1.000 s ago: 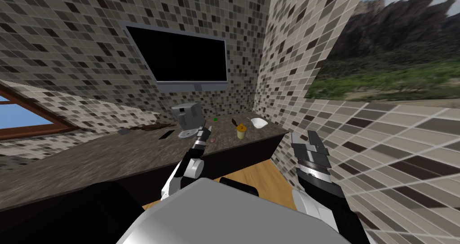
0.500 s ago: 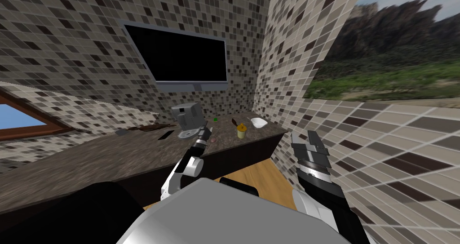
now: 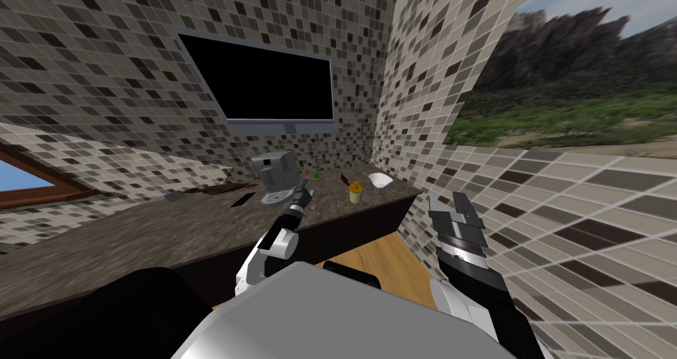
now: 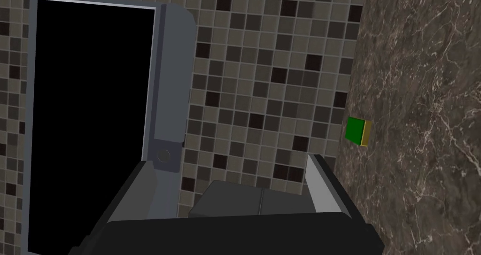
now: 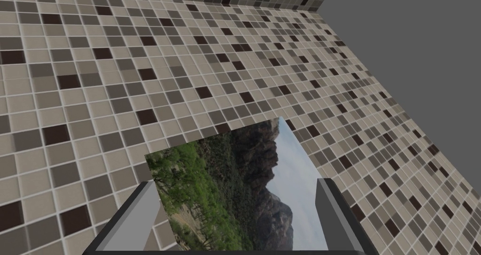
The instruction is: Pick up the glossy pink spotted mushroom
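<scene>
Mushroom: one small pinkish cap [image 3: 313, 205] on the dark stone table [image 3: 132, 236], just beside the left end effector.
Left end effector [image 3: 303, 193]: over the table, two fingers spread, empty.
Right end effector [image 3: 453, 205]: off the table's end, fingers spread, empty.
Also on table: one grey machine [image 3: 273, 170], one yellow pot [image 3: 356, 193], one white bowl [image 3: 379, 180], one green block [image 4: 358, 131].

I stand in the corner of a home kitchen. The walls [image 3: 99, 57] are tiled in small beige and brown mosaic. A dark marbled stone bench [image 3: 132, 236] runs along them. A grey coffee machine [image 3: 273, 171] sits toward its back edge under a black wall screen [image 3: 264, 84], and a green sponge [image 4: 357, 131] lies at that edge.
</scene>
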Controlling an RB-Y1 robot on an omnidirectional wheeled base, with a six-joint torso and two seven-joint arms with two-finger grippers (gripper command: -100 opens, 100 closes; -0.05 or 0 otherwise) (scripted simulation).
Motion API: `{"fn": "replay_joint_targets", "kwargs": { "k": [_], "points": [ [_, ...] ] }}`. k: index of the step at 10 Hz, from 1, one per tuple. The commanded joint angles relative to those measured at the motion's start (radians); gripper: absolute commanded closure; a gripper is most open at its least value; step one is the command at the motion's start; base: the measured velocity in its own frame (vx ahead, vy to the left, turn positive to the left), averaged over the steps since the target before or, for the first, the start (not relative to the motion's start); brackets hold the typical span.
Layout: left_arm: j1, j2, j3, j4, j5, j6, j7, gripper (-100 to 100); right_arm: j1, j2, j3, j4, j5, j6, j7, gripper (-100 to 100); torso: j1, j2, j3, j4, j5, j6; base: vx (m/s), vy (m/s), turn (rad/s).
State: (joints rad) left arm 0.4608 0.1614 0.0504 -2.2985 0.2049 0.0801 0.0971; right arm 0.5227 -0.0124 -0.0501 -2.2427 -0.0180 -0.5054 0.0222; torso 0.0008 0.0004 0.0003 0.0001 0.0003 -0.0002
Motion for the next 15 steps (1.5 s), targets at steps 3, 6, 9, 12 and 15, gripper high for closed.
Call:
{"fn": "replay_joint_targets", "kwargs": {
  "k": [3, 6, 9, 12, 15],
  "points": [
    [-0.012, 0.008, 0.012, -0.006, 0.009, 0.092, 0.009, -100, 0.0, 0.0, 0.0, 0.0, 0.0, 0.0, 0.0, 0, 0.0, 0.0, 0.0, 0.0, 0.0, 0.0, -0.01, 0.012, -0.028],
    [-0.027, 0.021, 0.031, -0.009, 0.023, 0.186, 0.023, -100, 0.0, 0.0, 0.0, 0.0, 0.0, 0.0, 0.0, 0, 0.0, 0.0, 0.0, 0.0, 0.0, 0.0, -0.012, 0.015, -0.052],
    [-0.036, 0.028, 0.042, -0.009, 0.029, 0.272, 0.03, -100, 0.0, 0.0, 0.0, 0.0, 0.0, 0.0, 0.0, 0, 0.0, 0.0, 0.0, 0.0, 0.0, 0.0, -0.011, 0.01, -0.03],
    [-0.045, 0.033, 0.053, -0.009, 0.035, 0.349, 0.037, -100, 0.0, 0.0, 0.0, 0.0, 0.0, 0.0, 0.0, 0, 0.0, 0.0, 0.0, 0.0, 0.0, 0.0, -0.007, 0.007, -0.037],
    [-0.054, 0.039, 0.065, -0.007, 0.04, 0.435, 0.043, -100, 0.0, 0.0, 0.0, 0.0, 0.0, 0.0, 0.0, 0, 0.0, 0.0, 0.0, 0.0, 0.0, 0.0, -0.009, 0.01, -0.046]
  ]
}}
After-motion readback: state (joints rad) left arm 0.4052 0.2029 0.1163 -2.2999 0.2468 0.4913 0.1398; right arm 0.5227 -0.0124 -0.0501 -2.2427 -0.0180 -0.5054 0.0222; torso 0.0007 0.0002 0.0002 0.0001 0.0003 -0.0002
